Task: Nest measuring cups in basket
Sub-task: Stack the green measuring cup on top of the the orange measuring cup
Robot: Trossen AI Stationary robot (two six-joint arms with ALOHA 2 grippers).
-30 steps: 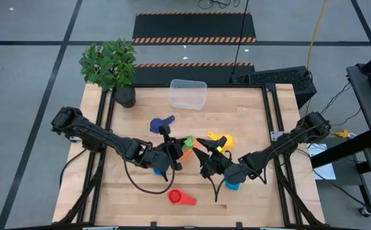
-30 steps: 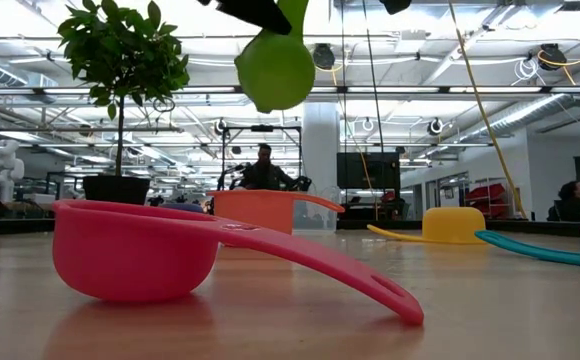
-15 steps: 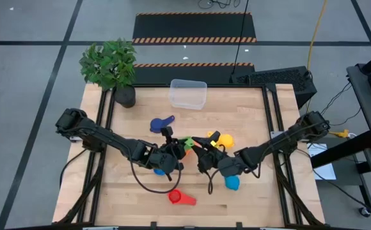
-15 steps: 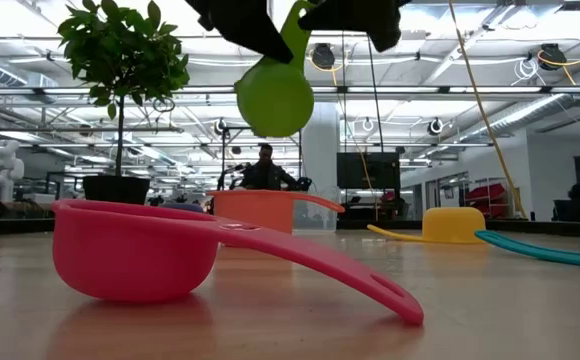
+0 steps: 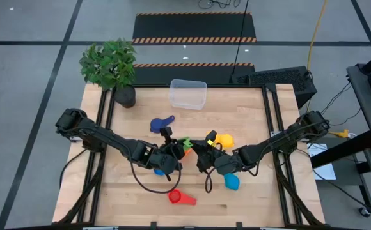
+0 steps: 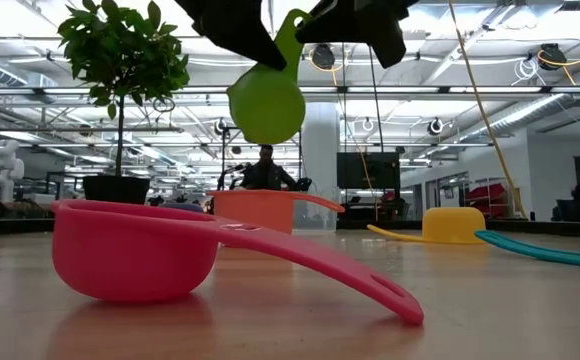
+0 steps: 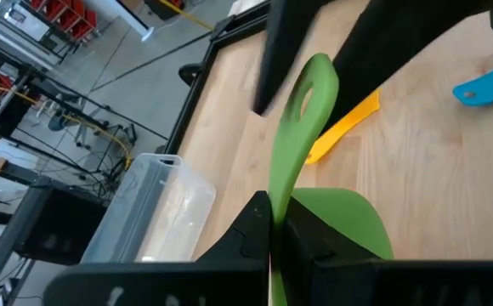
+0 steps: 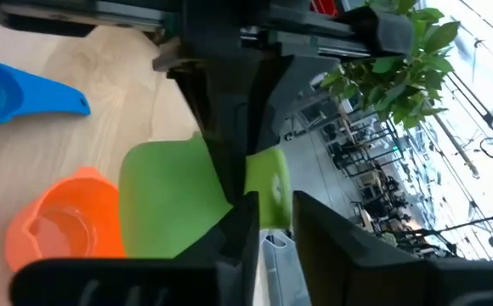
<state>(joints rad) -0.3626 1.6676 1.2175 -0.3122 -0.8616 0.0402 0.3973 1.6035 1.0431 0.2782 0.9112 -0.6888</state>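
Observation:
A green measuring cup hangs above the table's middle, bowl down and handle slanting up. My left gripper is shut on it, and my right gripper is still closing on the handle's other end. Below them an orange cup stands on the table. A red cup lies near the front edge, a yellow cup and a light blue cup to the right, and a dark blue cup farther back. The clear basket stands at the far edge. My left gripper pinches the green cup's handle close to the bowl between its two fingers, slanting down from the table's left. The cup is lifted clear, its bowl below the fingers. My right gripper has the handle's free end between its two fingers, which still stand apart. It comes nearly level from the table's right.
A potted plant stands at the far left corner, left of the basket. Another light blue cup lies partly under my left arm. A loose black cable loops over the table near the red cup.
My right gripper has gone toward the table's left, up to the green cup's handle, and now has the handle's free end between its fingers. The green cup hangs slightly lower than before, still in my left gripper.

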